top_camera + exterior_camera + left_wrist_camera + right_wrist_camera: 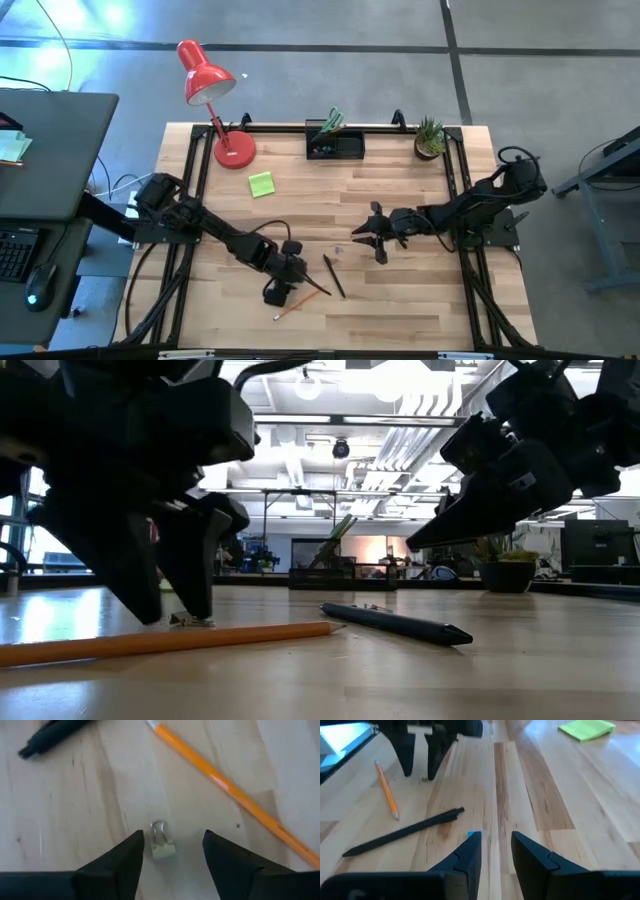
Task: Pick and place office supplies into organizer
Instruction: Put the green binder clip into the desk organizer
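My left gripper [172, 834] stands open near the table's front middle and points steeply down. A tiny pale binder clip [161, 845] lies on the wood between its fingertips, apart from both. An orange pencil [235, 790] and a dark pen [405, 832] lie close by. My right gripper [496, 836] is open, low over the table's middle. A tiny blue-purple block [474, 835] lies just ahead of one fingertip, partly hidden by it. The lime-green sticky pad [261, 184] lies farther back. The black organizer [335, 145] stands at the far edge.
A red desk lamp [210, 90] stands at the far left and a small potted plant [430, 138] at the far right. Black rails run along the table's left and right sides. Bare wood lies between the grippers and the organizer.
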Robot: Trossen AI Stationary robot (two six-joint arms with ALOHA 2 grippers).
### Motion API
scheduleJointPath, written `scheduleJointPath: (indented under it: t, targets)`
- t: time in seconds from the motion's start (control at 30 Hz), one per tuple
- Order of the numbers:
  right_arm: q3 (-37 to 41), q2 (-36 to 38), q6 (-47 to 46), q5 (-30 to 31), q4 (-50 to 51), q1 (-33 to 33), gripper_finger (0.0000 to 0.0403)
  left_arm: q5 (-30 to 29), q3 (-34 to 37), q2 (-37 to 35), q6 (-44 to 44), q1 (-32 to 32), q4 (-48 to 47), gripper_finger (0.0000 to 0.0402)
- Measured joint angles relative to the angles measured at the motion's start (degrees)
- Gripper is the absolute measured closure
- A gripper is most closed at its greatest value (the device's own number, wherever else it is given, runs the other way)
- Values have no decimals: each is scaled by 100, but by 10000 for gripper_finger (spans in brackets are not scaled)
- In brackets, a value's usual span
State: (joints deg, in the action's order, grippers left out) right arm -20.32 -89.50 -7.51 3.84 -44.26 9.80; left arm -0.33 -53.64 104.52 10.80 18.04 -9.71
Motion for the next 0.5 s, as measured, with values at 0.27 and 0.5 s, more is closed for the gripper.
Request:
scheduleJointPath:
  t: [0.27, 0.5]
  targets:
    - [2, -6, 0, 43, 121, 0, 306, -362, -14, 86, 416, 9, -26, 207]
    - [2, -3, 1, 37, 157, 0, 319, -490, -23, 92, 347, 3, -292, 255]
